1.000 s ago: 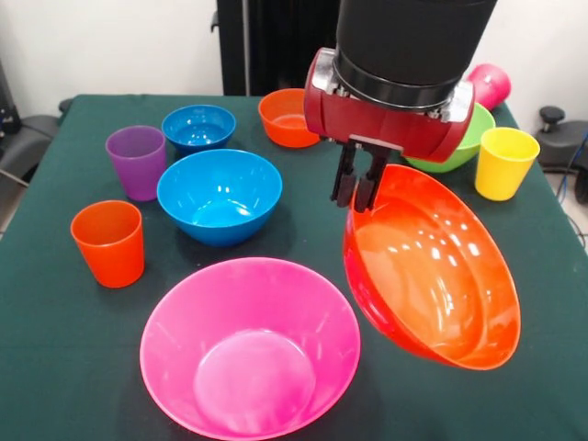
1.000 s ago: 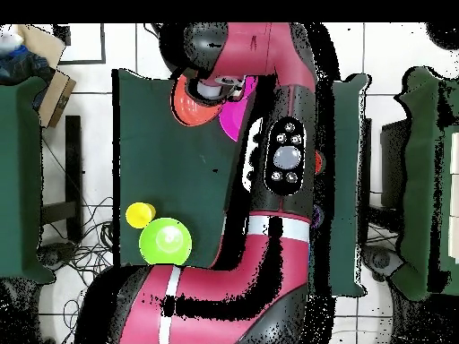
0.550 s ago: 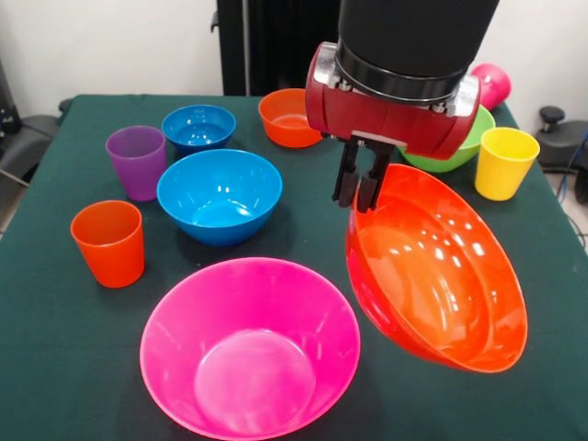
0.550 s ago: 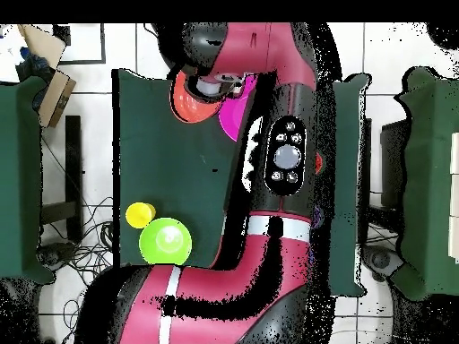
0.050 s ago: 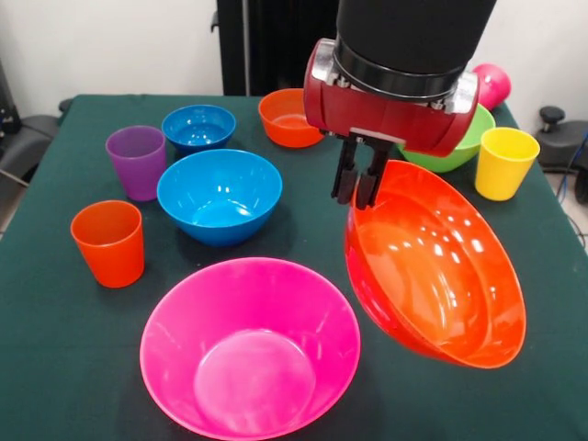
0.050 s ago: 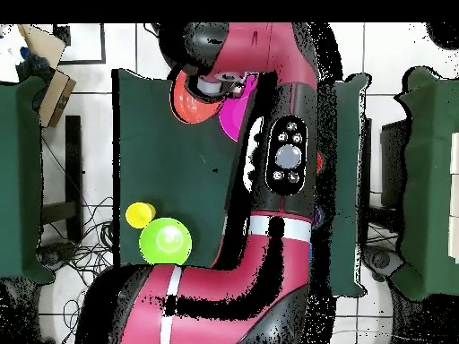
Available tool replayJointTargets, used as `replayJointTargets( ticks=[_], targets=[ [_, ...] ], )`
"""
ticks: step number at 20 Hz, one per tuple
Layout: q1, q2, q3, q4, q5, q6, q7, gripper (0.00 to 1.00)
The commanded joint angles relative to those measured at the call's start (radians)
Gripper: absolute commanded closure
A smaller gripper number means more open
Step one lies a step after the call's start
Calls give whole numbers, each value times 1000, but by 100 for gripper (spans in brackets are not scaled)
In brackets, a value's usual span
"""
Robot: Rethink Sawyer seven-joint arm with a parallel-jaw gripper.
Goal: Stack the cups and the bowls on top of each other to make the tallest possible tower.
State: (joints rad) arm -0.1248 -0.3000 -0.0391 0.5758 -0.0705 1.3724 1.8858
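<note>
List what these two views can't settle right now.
- Overhead view: the red and black arm hides most of the table; slivers of the large glossy orange bowl and very large pink bowl show.
- Front view: the medium lime green bowl is mostly behind the wrist; the magenta cup is half hidden.
- Front view: whether the orange bowl's base touches the table.

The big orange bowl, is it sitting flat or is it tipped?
Tipped. The large orange bowl hangs steeply slanted, its opening turned toward the front camera, with the gripper shut on its upper rim beside the pink bowl.
</note>
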Motion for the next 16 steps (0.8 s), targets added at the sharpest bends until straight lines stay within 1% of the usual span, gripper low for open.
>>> replayJointTargets(
  ticks=[1,5,9,16],
  targets=[
    [-39,20,105,21,5,95,-174,100],
    [-44,13,107,44,6,75,-178,100],
    [-55,-5,108,89,9,44,-183,100],
    [-58,-5,113,87,7,44,-187,100]
  ],
)
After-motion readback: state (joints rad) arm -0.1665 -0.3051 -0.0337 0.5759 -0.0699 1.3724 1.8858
